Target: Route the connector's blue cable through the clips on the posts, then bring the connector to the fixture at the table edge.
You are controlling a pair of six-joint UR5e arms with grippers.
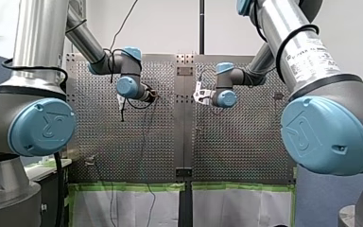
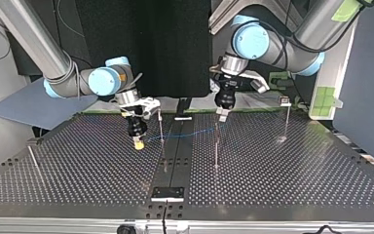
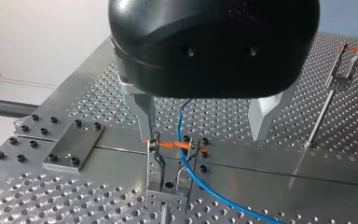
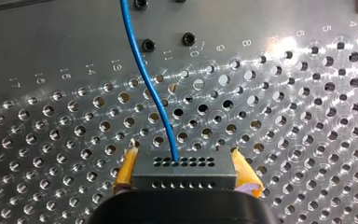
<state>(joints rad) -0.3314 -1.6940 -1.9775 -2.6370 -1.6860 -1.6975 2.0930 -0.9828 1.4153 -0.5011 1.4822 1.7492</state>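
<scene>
My right gripper (image 4: 182, 161) has its yellow pads clamped on the two short ends of the dark connector (image 4: 184, 171). The blue cable (image 4: 145, 74) leaves one hole in the connector's upper row. From there it curves away ahead of the gripper, over the perforated table (image 4: 284, 116), to the bare seam strip with its black screws.

In the top view this gripper (image 2: 138, 142) hangs low over the table just beside the middle seam. It is roughly midway between the arms' edge and the camera's edge. The cable (image 2: 190, 132) runs from it across the seam, past a thin post (image 2: 160, 124), towards the post (image 2: 216, 146) under my left gripper (image 2: 222, 114).

My left gripper (image 3: 205, 123) has its metal fingers (image 3: 142, 112) apart and grips nothing. The cable (image 3: 182, 116) rises between them. Just under one fingertip stands a forked clip (image 3: 168, 161) with orange tips. The cable crosses it at one prong, and I cannot tell whether it sits inside the fork.

A second clip post (image 3: 340, 70) stands well apart, right beside the seam. A bolted plate (image 3: 72, 144) lies on the seam on the other side.

The fixture (image 2: 167, 193) sits on the seam at the table edge nearest the top view's camera, well apart from the connector.
</scene>
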